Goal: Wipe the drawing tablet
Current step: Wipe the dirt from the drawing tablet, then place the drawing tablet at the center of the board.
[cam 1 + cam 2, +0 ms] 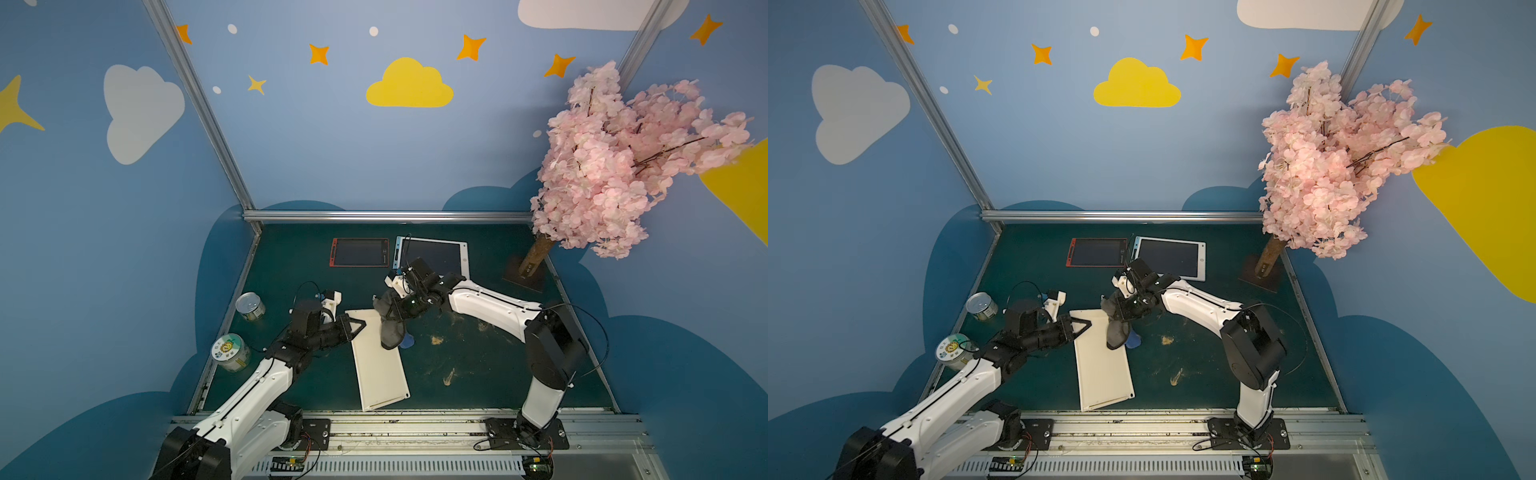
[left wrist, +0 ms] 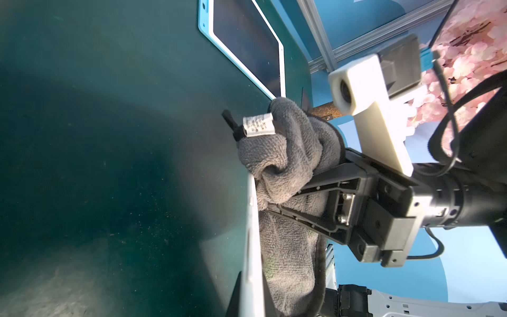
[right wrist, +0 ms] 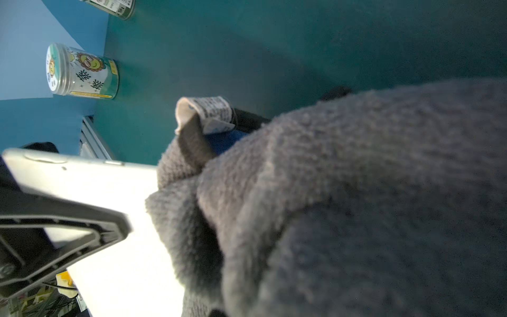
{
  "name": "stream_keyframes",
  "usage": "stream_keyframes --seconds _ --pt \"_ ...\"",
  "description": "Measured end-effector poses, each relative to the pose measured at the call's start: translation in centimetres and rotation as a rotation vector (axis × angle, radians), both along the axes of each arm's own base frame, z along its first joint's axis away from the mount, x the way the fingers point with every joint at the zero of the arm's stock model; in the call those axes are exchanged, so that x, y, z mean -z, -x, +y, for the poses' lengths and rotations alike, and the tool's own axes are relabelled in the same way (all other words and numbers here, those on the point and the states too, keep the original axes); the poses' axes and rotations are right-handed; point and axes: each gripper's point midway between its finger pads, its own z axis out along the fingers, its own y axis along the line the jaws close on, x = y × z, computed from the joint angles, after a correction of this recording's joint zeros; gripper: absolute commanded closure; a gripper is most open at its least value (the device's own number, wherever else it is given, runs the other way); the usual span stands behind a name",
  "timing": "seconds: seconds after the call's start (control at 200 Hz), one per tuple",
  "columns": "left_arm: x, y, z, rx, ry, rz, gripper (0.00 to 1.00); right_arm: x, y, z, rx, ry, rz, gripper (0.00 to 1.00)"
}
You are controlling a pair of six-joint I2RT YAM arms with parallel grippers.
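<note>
So, right gripper (image 1: 388,311) pinching grey cloth (image 1: 392,332), draped on white tablet (image 1: 379,374) corner; left gripper (image 1: 360,326) holding neighbouring tablet corner.

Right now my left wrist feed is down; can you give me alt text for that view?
The right gripper is shut on a gray cloth that hangs beside the edge of the white tablet. Beyond it, a blue-framed tablet lies flat on the green table, with pink blossoms in the background.
</note>
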Motion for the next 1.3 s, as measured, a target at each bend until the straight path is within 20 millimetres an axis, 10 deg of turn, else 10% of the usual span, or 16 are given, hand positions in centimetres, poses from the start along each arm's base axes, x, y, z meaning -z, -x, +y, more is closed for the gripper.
stream_keyframes --seconds 0.335,0.536,0.701,0.966,1.096,1.301 --pt "-1.3 -0.5 -0.5 0.017 0.033 -0.055 0.97 -9.3 1.4 8.6 -0.155 -0.236 -0.084 1.0" --pt "-1.2 -0.5 -0.5 0.017 0.035 -0.05 0.97 -8.3 1.4 8.9 -0.167 -0.286 0.001 1.0" --pt "0.1 0.0 -0.2 0.009 0.013 0.014 0.97 -3.5 -0.5 5.1 -0.091 -0.251 0.068 1.0" --pt "-0.7 -0.2 -0.4 0.021 0.012 -0.017 0.97 4.8 -3.2 -8.2 0.207 -0.123 0.236 1.0" --pt "-2.6 -0.9 -0.6 0.031 0.008 -0.081 0.97 1.6 -3.2 -10.5 0.239 -0.139 0.18 1.0" --pt "-7.9 -2.7 0.1 0.022 -0.121 -0.225 0.97 -9.7 -2.7 -13.3 0.25 -0.23 -0.124 1.0"
